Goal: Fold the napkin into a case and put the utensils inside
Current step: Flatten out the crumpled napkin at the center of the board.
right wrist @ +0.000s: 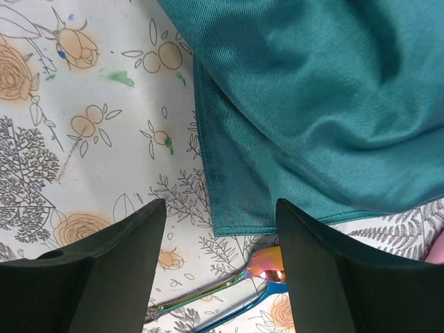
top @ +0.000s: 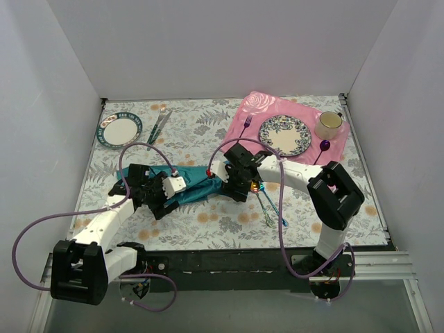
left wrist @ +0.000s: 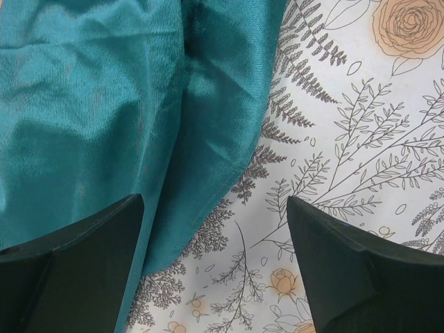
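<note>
The teal napkin [top: 198, 184] lies crumpled on the flowered tablecloth between my two grippers, not shaped into a case. My left gripper [top: 165, 201] hovers over its left end. In the left wrist view that gripper [left wrist: 215, 236] is open, with the napkin [left wrist: 104, 104] edge beside its left finger [left wrist: 76, 270]. My right gripper [top: 239, 191] is over the right end. It is open [right wrist: 220, 229], straddling a hemmed corner of the napkin [right wrist: 312, 90] without gripping it. The two iridescent utensils [top: 267, 205] lie just right of the cloth: the spoon bowl [right wrist: 267, 263] and a blue handle [right wrist: 243, 312].
A pink placemat [top: 257, 111] at the back right carries a patterned plate [top: 284, 135], a cup [top: 329, 125], a purple fork [top: 246, 125] and a purple spoon [top: 323, 147]. A second plate [top: 119, 130] and a green-handled fork and knife [top: 159, 125] sit back left. White walls enclose the table.
</note>
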Tool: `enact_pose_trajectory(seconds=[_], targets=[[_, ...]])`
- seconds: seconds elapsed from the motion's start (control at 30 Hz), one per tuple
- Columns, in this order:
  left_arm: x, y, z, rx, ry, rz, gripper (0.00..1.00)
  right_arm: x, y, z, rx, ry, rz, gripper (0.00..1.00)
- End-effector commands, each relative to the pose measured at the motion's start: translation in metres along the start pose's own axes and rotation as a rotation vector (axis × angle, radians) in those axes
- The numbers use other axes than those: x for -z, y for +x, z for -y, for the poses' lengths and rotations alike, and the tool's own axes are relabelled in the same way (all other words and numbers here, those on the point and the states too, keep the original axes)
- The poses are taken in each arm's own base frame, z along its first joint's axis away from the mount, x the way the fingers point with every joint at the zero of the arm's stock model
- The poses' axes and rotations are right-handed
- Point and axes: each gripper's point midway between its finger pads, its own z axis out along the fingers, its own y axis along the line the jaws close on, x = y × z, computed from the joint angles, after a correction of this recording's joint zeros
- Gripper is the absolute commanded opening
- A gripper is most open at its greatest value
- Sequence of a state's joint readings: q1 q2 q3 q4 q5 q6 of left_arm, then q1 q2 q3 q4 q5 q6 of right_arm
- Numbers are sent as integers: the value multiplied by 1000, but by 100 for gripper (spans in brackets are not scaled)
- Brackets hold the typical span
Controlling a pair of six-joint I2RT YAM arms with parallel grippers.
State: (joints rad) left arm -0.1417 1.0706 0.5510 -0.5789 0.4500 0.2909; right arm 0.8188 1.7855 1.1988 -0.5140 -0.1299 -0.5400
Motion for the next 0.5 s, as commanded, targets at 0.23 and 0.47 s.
enact_pose_trajectory(seconds=[0.23, 0.47], targets=[[-18, 2, 4, -16, 12, -28, 80, -23, 24, -5, -25, -87, -76, 32], [-6, -2, 2, -29, -18, -45, 20, -1, 0, -11, -33, -119, 7, 1]])
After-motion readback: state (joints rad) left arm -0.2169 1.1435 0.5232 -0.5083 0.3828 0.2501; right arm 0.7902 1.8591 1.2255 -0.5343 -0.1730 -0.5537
